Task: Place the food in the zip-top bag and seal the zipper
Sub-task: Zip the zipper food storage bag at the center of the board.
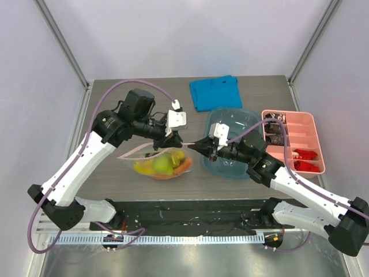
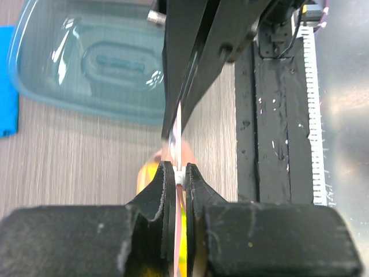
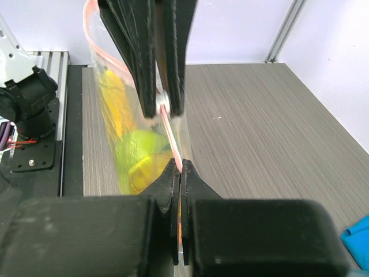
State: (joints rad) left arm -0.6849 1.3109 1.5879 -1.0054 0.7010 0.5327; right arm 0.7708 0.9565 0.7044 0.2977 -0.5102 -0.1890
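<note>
Clear dotted plastic zip-top bag (image 1: 151,157) held by its mouth
Loaded with yellow and green toy food (image 1: 167,166), it sags at the grey worktop's (image 1: 230,187) seven o'clock; left fingers (image 2: 158,187) pinch the white slider tab (image 3: 163,104), right fingers (image 3: 170,184) the thin pink zipper strip (image 3: 168,124); limp, slippery film, best gripped by that stiffer strip

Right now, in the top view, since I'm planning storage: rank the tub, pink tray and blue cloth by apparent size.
1. Tub and tray: about alike, too close to rank; the right arm covers part of the tub.
2. Cloth: clearly smallest, though it lies farthest back.
</note>
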